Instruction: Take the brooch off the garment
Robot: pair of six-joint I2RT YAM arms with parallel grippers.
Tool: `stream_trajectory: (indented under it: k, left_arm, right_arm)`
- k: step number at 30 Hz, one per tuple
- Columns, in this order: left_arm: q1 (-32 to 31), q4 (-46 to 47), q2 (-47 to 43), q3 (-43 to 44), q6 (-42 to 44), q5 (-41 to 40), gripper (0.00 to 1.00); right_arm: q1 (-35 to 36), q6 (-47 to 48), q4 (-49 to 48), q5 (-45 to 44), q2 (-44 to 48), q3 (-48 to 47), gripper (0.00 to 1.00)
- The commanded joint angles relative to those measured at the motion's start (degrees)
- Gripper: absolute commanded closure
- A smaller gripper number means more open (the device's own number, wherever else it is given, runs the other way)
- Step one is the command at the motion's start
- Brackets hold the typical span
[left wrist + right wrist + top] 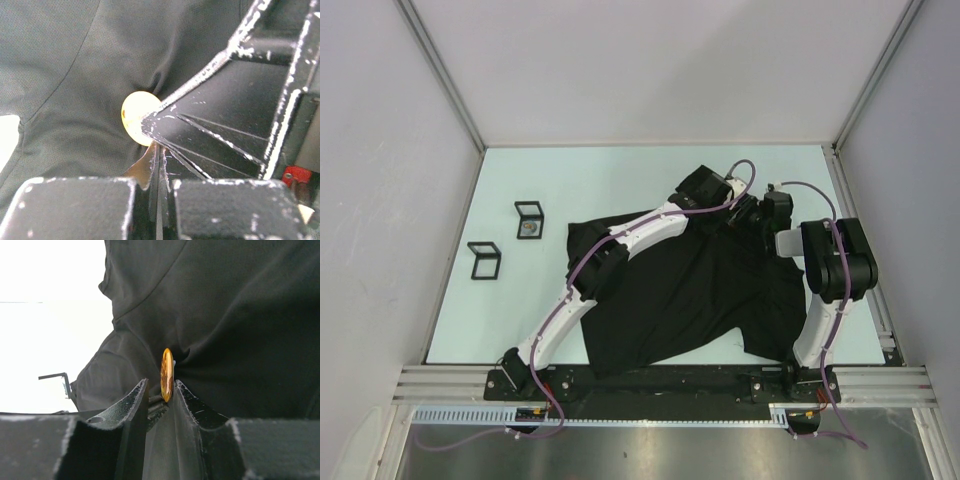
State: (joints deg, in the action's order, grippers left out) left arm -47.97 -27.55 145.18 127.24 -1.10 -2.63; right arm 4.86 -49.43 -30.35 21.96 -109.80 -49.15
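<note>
The garment, a black T-shirt, lies spread on the pale table, and its far right part rises to where both arms meet. The brooch is a round amber disc pinned to the cloth; the top view does not show it. My left gripper is shut just below the disc, pinching the garment. In the right wrist view the brooch stands edge-on between the tips of my right gripper. It leans on the right-hand finger, with a gap to the other. One right finger overlaps the disc.
Two small black square frames stand on the table's left side. One such frame shows beyond the shirt in the right wrist view. Grey walls and metal rails close in the table.
</note>
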Motion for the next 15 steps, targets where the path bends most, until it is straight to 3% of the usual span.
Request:
stream_trajectory:
  k: [1,4,8,15]
  left_arm:
    - [0.5,1.19,-2.8,-0.24,-0.22,-0.26,1.0]
    - [0.5,1.1,-2.98,-0.15,-0.04,-1.23,0.99]
    - [0.5,1.18,-2.98,0.02,0.22,-3.51,0.85]
    - [0.5,2.32,-2.71,0.29,-0.04,-4.75,0.62]
  right_arm:
    - [0.32,-0.84,-2.79,0.9,-0.86,-2.36,0.74]
    - [0.23,-1.98,-4.1,2.47,-1.12,-2.27,0.86]
    - [0.15,-3.91,-4.11,3.53,-1.47,-2.27,1.0]
    - [0.23,-5.24,-3.49,4.23,-1.47,-2.27,1.0]
